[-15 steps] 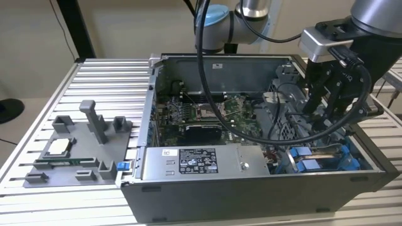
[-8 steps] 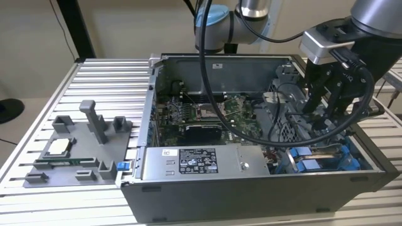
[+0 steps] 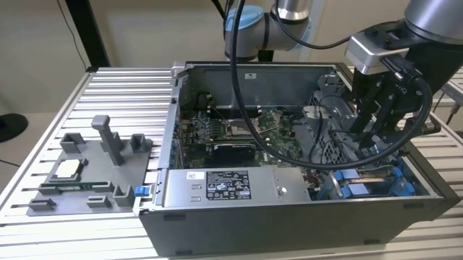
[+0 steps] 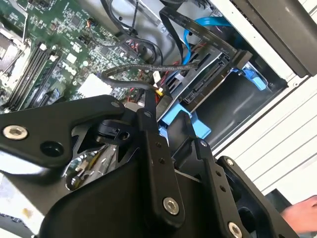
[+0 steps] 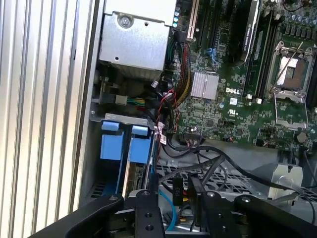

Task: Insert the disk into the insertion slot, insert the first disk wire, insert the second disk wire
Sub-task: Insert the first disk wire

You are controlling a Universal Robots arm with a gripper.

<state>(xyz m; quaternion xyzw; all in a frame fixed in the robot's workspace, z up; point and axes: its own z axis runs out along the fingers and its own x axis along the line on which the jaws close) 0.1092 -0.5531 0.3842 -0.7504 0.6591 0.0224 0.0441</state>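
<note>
Here, the gripper (image 3: 370,129) was seen lowered into the open computer case (image 3: 289,230), at the exterior view's right, above the corner where the drives were housed. How far it was opened could not be told, but nothing was gripped. In the second wrist view a black sleeved wire (image 4: 126,72) was found ending just beside the gripper, and a blue cable (image 4: 208,22) was looped close by. Just beyond these, the disk (image 4: 210,79) was seen clipped in its blue carrier and seated in the insertion slot (image 4: 253,79). Its narrow edge was turned toward that camera, and its longer visible edge was aligned with the case's outer wall. It stood on edge. The motherboard (image 4: 54,34) was spread on the disk's far side. In the exterior view a silver box (image 3: 224,187) with a sticker was seen near the slot. Well apart, at that view's left, a grey fixture tray (image 3: 87,179) was set on the slatted table (image 3: 123,86).
</note>
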